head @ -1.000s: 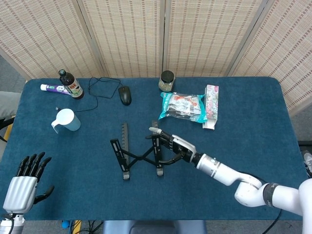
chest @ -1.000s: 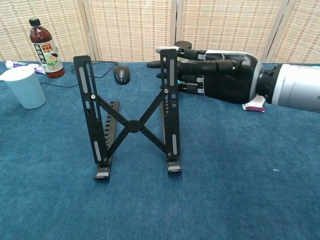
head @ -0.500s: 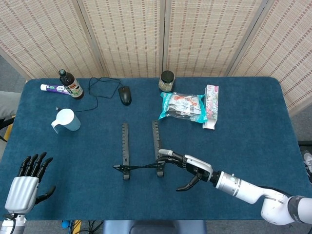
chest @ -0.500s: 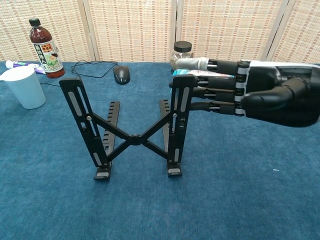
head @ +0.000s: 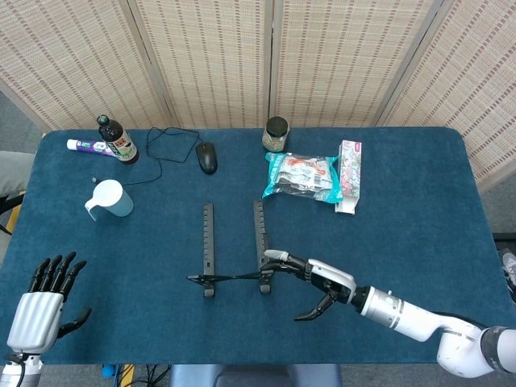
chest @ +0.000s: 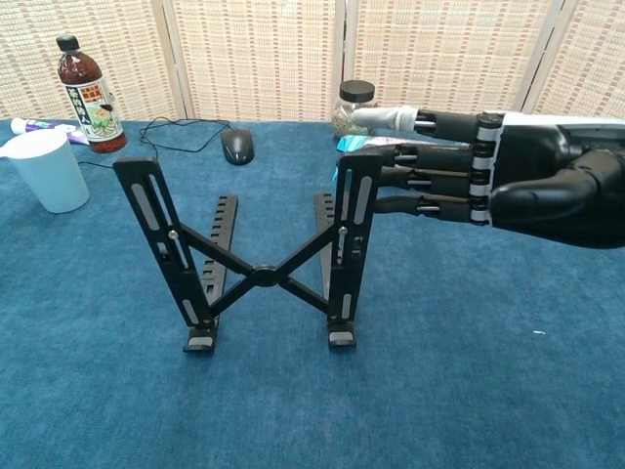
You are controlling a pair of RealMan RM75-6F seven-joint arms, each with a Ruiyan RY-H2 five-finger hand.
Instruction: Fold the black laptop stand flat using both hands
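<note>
A blue-clothed table (head: 419, 242) stands before woven screens. At its near-left corner the left hand (head: 39, 310) hovers released, fingers apart, holding nothing. Further back lie one tube (head: 87, 147), one bottle (head: 118, 140) and one cup (head: 110, 198), then one corded mouse (head: 207, 157). Mid-table stands the one black laptop stand (chest: 256, 256), still upright. The right hand (chest: 508, 181) is stretched flat, fingertips (chest: 356, 181) against its right upright, gripping nothing. Behind are one jar (head: 276, 134) and two snack packs (head: 304, 177).

Overhead head view; low, perhaps closer, chest view.
</note>
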